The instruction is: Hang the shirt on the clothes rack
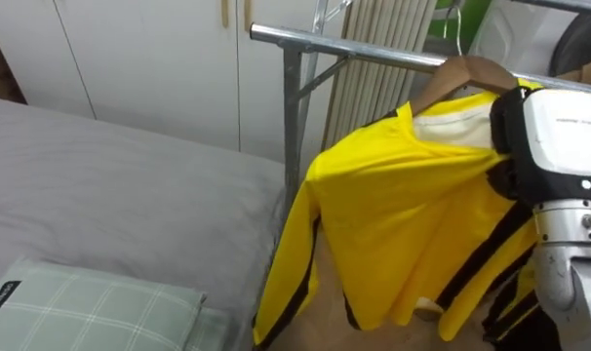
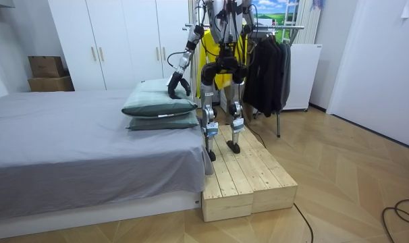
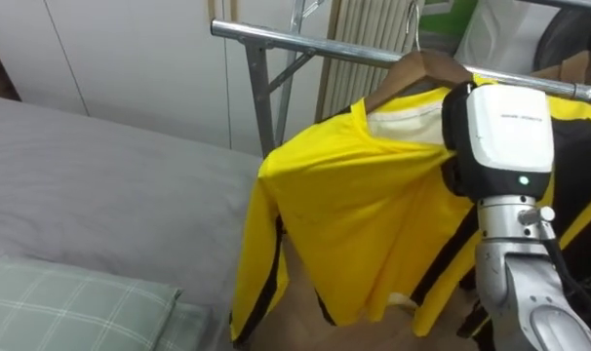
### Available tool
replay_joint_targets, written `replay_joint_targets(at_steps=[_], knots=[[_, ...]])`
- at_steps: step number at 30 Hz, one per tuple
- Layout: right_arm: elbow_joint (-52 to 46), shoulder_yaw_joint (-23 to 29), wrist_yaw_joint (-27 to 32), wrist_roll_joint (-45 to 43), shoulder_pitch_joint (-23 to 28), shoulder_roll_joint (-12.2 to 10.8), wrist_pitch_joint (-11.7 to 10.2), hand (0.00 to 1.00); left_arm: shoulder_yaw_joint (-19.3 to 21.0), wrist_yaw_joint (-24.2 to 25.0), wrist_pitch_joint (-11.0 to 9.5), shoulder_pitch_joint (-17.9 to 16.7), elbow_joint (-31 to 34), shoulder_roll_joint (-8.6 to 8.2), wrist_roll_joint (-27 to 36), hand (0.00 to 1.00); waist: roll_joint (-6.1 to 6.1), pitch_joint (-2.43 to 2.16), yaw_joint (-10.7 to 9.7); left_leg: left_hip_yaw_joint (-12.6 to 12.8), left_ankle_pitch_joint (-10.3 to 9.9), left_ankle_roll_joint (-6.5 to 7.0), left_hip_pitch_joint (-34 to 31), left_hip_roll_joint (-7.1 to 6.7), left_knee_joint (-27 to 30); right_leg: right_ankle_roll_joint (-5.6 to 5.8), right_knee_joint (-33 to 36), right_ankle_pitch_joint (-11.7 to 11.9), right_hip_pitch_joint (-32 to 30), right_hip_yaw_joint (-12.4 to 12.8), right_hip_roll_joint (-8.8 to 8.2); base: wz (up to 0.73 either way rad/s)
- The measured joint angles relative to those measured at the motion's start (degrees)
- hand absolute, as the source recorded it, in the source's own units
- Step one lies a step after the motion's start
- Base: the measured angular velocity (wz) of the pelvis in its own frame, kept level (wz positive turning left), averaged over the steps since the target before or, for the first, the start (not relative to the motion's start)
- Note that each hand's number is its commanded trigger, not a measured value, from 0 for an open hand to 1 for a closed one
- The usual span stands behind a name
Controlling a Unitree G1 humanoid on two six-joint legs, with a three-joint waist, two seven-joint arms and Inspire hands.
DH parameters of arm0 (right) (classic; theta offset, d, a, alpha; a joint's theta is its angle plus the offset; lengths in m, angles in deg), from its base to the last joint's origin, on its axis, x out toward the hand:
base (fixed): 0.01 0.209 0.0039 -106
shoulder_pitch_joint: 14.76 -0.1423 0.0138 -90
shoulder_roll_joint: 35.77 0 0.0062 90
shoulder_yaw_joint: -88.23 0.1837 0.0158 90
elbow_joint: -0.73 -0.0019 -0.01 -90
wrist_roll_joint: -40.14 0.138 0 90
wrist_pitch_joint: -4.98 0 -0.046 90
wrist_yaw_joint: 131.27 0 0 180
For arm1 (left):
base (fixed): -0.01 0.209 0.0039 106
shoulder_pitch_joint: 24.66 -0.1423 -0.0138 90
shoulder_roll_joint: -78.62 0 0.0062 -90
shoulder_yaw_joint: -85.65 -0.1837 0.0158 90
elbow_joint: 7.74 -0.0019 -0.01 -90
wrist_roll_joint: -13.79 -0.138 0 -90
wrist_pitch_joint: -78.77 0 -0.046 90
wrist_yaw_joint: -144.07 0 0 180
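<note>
A yellow jacket [image 1: 403, 224] with black stripes hangs on a wooden hanger [image 1: 471, 73] up against the metal rail [image 1: 354, 49] of the clothes rack. The hanger's wire hook [image 3: 413, 24] rises above the rail; whether it rests on the rail I cannot tell. My right arm is raised to the hanger's shoulder, and my right hand [image 1: 507, 146] is mostly hidden behind its white wrist housing. My left hand [image 2: 178, 84] hangs low over the pillows [image 2: 160, 108] with relaxed fingers holding nothing.
I stand on a wooden platform [image 2: 248, 175] between the grey bed [image 1: 100, 195] and the rack. A green checked pillow [image 1: 81, 312] lies at the lower left. Dark clothes [image 2: 272, 67] hang further along the rack. White wardrobe doors [image 1: 149, 58] stand behind.
</note>
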Motion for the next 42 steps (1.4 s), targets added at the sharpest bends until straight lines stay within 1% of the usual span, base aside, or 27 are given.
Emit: replay_joint_targets(at_steps=[5,7,12,14,18,23,28,33,42], knots=[[0.0,0.0,-0.3,0.0,1.9,-0.3,0.0,1.0,0.1,0.0,0.0,0.0,0.0,-0.3,-2.0,0.0,0.14,0.08,-0.1,0.3,0.0,-0.01,0.1,0.04,0.0,-0.01,-0.2,0.0,-0.1,0.2,0.06,-0.02],[0.1,0.0,-0.3,0.0,2.8,-1.3,0.2,1.0,0.1,0.0,0.0,0.0,0.0,-0.29,-2.0,0.0,0.16,0.09,-0.1,0.3,0.0,-0.01,0.2,0.07,-0.1,-0.01,-0.2,0.0,0.0,0.3,0.1,0.0],[2.8,0.0,-0.4,0.1,5.9,-5.3,0.1,1.0,0.0,0.0,0.0,0.0,0.0,-0.43,-2.0,0.0,0.21,0.12,0.0,0.4,0.0,-0.01,0.3,0.04,-0.2,-0.01,-0.2,0.0,0.0,0.3,0.08,0.0],[3.1,0.0,-0.5,-0.2,6.9,-6.1,0.1,1.0,0.1,0.0,0.0,-0.1,0.0,-0.74,-2.0,0.0,0.32,0.15,0.1,0.6,0.0,-0.01,0.3,0.02,-0.4,-0.01,-0.2,0.0,-0.1,0.4,0.09,-0.03],[3.0,0.1,-0.5,-1.0,7.8,-6.2,0.0,1.0,0.2,0.0,0.0,-0.5,-0.1,-1.42,-2.0,0.0,1.0,0.04,0.1,1.1,0.0,-0.01,0.7,0.04,-0.9,-0.01,-0.1,0.0,0.0,0.7,0.16,-0.07],[2.7,0.0,-0.7,-1.7,7.8,-6.6,-0.1,1.0,0.1,0.1,0.0,-0.6,-0.1,-1.55,-2.0,0.0,1.24,0.08,0.1,1.2,0.0,-0.02,0.7,0.05,-1.0,-0.03,-0.1,-0.1,0.0,0.8,0.17,-0.01],[2.1,-0.1,-2.1,-1.7,7.8,-6.8,0.0,1.0,0.1,0.2,0.0,-0.6,-0.1,-1.65,-2.0,0.0,1.37,0.05,0.2,1.4,0.0,-0.02,0.9,0.05,-1.0,-0.03,-0.1,-0.1,0.0,0.8,0.17,0.0],[2.0,-0.3,-3.0,-2.0,7.8,-6.8,0.0,1.0,0.1,0.2,0.0,-0.6,-0.1,-2.04,-2.0,0.0,1.87,-0.04,0.3,1.4,0.0,-0.02,0.9,0.05,-1.0,-0.03,0.0,-0.1,0.0,0.8,0.2,0.0],[1.9,-0.4,-4.5,-2.0,7.6,-6.8,0.0,1.0,0.1,0.2,0.0,-0.6,-0.1,-2.05,-2.1,0.0,1.9,-0.07,0.3,1.4,0.0,-0.02,0.9,0.05,-1.0,-0.03,0.0,-0.1,0.0,0.8,0.2,0.0]])
